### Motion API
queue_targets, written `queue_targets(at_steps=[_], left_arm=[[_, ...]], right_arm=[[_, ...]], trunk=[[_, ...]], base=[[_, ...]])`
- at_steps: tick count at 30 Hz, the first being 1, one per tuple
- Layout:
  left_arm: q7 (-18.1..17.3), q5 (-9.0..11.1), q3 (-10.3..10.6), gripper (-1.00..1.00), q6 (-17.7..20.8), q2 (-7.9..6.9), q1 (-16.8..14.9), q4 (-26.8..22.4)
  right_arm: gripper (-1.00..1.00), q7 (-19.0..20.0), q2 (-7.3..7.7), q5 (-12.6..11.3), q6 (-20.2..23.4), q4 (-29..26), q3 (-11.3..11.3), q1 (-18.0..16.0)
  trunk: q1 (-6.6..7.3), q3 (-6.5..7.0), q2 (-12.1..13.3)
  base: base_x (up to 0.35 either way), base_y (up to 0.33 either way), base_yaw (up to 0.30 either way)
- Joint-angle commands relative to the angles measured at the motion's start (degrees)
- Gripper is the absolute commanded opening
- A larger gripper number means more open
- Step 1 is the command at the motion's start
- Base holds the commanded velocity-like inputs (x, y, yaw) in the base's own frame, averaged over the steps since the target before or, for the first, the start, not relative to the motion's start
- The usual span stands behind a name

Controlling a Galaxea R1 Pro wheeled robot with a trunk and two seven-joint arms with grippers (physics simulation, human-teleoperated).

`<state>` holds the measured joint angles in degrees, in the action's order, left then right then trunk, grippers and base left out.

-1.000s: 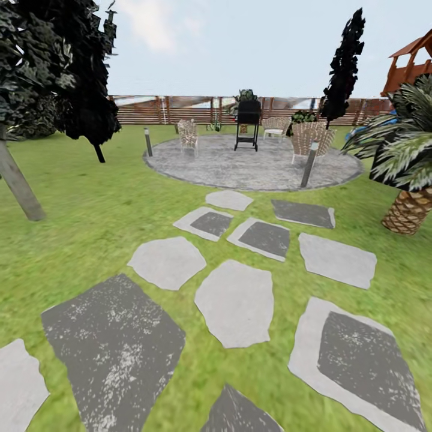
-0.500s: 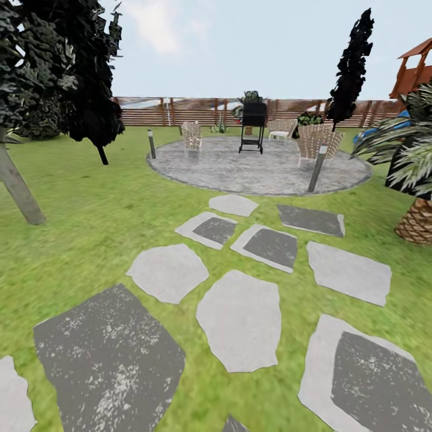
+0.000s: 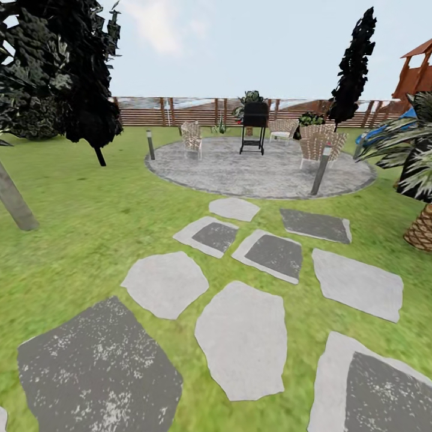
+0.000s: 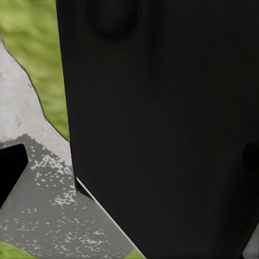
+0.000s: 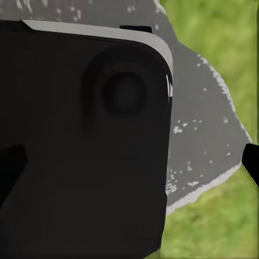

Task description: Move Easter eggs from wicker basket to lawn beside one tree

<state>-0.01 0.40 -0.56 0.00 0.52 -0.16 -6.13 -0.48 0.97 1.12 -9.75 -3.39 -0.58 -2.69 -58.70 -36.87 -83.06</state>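
The head view looks over the lawn (image 3: 90,216), a broad mottled green stretch crossed by flat stepping stones (image 3: 243,339) in pale and dark grey that run from 6 o'clock up toward the centre. Beyond them, at about 12 o'clock, lies a round grey stone patio (image 3: 258,171) with a black grill (image 3: 253,126) standing on it, wicker chairs (image 3: 315,144) around it and short post lamps (image 3: 320,170) at its edge. A wooden fence (image 3: 174,111) closes the far side. At 9 o'clock a tree (image 3: 15,201) with a pale grey-beige leaning trunk rises from the grass under dark shard-like foliage; a thin dark-trunked tree (image 3: 90,108) stands just beyond it. A slim dark tree (image 3: 354,60) stands at 1 o'clock and a palm (image 3: 420,180) with a scaly brown trunk at 3 o'clock. Both wrist views show a dark housing close up over stone and grass, so I cannot tell how wide either pincer stands.
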Motion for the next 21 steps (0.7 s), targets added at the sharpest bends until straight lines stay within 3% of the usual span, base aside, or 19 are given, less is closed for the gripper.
queue_targets(at_steps=[1,21], left_arm=[[0.0,0.0,0.0,1.00,0.0,0.01,0.0,0.0],[0.0,0.0,0.0,1.00,0.0,0.01,0.0,0.0]], right_arm=[[1.00,0.0,0.02,0.1,-0.2,0.1,0.0,0.0],[1.00,0.0,0.25,-0.1,-0.2,0.1,0.0,0.0]], trunk=[[-0.03,-0.05,0.0],[-0.03,-0.05,0.0]], base=[[0.336,0.000,0.000],[0.336,0.000,0.000]])
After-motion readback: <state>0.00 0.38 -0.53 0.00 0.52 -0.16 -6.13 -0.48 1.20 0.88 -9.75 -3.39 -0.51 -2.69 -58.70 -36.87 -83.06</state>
